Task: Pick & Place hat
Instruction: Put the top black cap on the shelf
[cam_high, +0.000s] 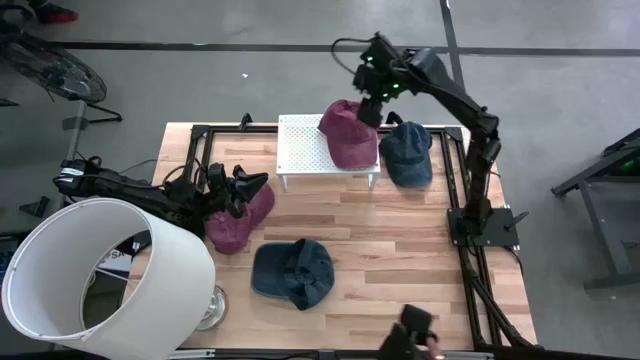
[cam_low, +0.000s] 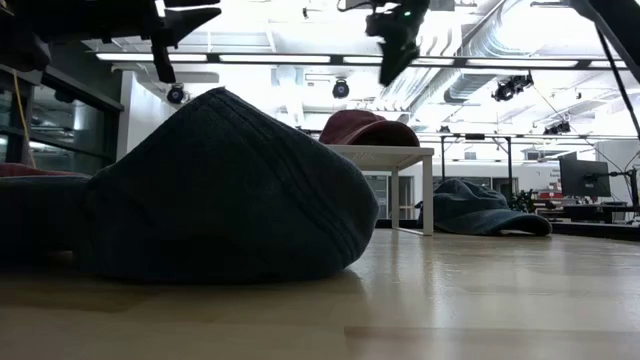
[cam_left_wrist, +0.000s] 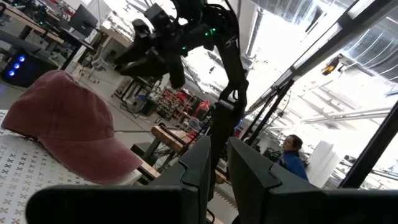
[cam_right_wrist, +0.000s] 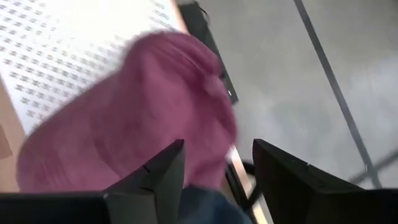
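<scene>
One maroon hat (cam_high: 348, 133) is seen already set on the white perforated stand (cam_high: 300, 140) at upper centre of the high view, so one placement is judged done. The right gripper (cam_high: 370, 108) is hung just above the hat's upper right edge; in its wrist view the fingers (cam_right_wrist: 163, 171) are parted with nothing between them, the hat below and apart from them. A release is judged complete or nearly so.

The left gripper (cam_high: 243, 190) is placed over a second maroon hat (cam_high: 235, 218) at left centre of the bench (cam_high: 400, 260). Its fingers (cam_left_wrist: 202, 163) are seen nearly closed with a thin gap in its own wrist view, and no fabric is visible between them; whether the hat is touched cannot be told from the high view.

Left to do, as judged: the other hats on the bench have possibly still to be moved, though the stand looks mostly taken by the one hat and the task line gives no target count.

Counts:
- Hats: four in all. Two maroon, one on the stand and one at left centre.
- Two dark blue: one blue hat (cam_high: 407, 152) just right of the stand, another blue hat (cam_high: 291, 272) at lower centre, filling the near left of the low view.
- Stand: one.
- Arms: two.
- A white lampshade (cam_high: 95, 270) is seen at lower left, one only.
</scene>
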